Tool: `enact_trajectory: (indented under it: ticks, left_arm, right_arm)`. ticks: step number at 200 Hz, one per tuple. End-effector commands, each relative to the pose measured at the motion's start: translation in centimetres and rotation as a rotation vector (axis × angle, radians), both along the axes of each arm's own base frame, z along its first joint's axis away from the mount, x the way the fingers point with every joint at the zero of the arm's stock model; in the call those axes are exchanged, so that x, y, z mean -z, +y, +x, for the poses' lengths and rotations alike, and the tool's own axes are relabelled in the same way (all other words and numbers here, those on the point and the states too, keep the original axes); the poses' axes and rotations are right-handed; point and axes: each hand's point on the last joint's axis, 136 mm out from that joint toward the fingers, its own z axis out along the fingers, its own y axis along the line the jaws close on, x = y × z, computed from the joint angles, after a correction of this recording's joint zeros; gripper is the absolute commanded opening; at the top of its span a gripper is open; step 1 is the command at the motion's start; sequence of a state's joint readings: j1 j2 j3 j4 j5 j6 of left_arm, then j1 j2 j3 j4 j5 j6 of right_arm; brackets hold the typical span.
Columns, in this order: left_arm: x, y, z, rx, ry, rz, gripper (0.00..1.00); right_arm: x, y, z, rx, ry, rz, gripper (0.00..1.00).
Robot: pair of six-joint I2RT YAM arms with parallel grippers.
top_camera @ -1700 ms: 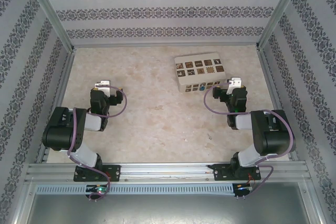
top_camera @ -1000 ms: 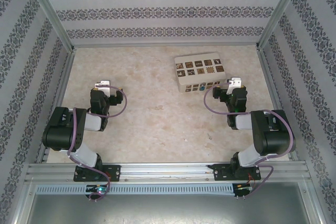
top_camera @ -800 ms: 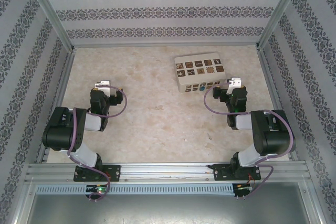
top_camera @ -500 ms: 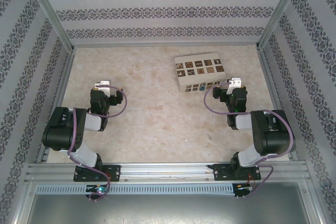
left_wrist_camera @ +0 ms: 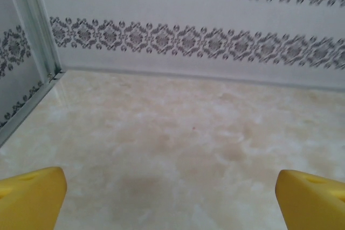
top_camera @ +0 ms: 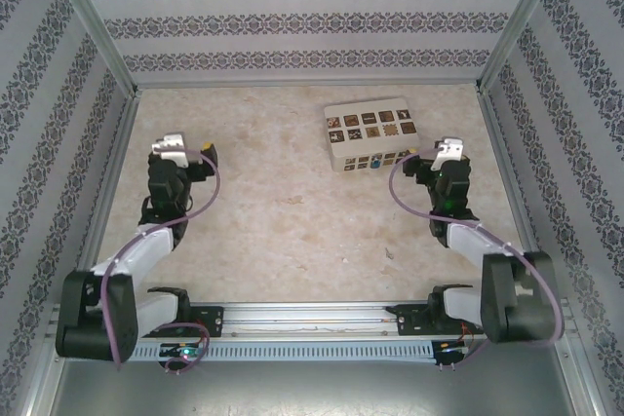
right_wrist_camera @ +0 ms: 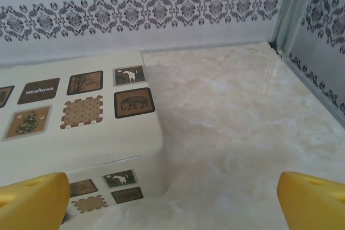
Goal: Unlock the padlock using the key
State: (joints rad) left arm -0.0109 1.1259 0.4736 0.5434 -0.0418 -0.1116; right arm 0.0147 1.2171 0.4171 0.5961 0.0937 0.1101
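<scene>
Blue-bodied tiny padlock with thin metal shackle [top_camera: 375, 164] sits on the beige marbled tabletop [top_camera: 283, 211], against or just beside the near face of the white box with brown picture tiles [top_camera: 370, 129]; we can't tell which. From our right end effector [top_camera: 432, 156] it lies at roughly 9 o'clock in the top view, near. From our left end effector [top_camera: 188, 149] it's at 3 o'clock, well apart. We judge the right arm the nearer one for the reach. Both end effectors are spread wide with nothing held, and yellow fingertips [right_wrist_camera: 32, 197] sit at the lower corners of the wrist views. Padlock's long axis is too small to read. Key: we cannot pick it out, so we'd want it located before committing.
</scene>
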Motion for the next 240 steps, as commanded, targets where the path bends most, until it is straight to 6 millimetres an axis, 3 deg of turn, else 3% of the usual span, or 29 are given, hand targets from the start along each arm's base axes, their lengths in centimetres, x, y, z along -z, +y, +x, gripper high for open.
enact_trajectory:
  ticks: [1, 32, 65, 90, 162, 203, 240]
  left_arm:
    - [2.3, -1.7, -1.9, 0.068, 0.229, -0.131, 0.99]
    - [1.2, -3.6, -3.1, 0.117, 0.295, -0.281, 0.99]
    - [1.7, -6.7, -3.0, 0.174, 0.382, -0.401, 0.99]
    - [2.2, -11.0, -1.6, 0.266, 0.446, -0.406, 0.99]
    - [3.0, -26.2, 4.2, 0.563, 0.507, -0.53, 1.0]
    - [5.2, -31.3, 6.4, 0.623, 0.585, -0.568, 1.0]
    - [7.4, -33.8, 7.9, 0.613, 0.625, -0.602, 1.0]
  right_arm:
    - [0.1, 0.2, -0.8, 0.004, 0.146, 0.103, 0.98]
    - [-1.8, 1.4, -0.6, -0.093, 0.232, 0.284, 0.98]
    - [-1.6, 1.9, 1.2, -0.134, 0.333, 0.446, 0.98]
    - [-0.4, 1.8, 3.2, -0.135, 0.393, 0.503, 0.99]
    - [2.4, 1.2, 9.4, -0.139, 0.481, 0.531, 0.98]
    - [3.4, 2.0, 10.9, -0.181, 0.52, 0.569, 0.99]
    - [4.6, 3.0, 11.3, -0.218, 0.567, 0.59, 0.98]
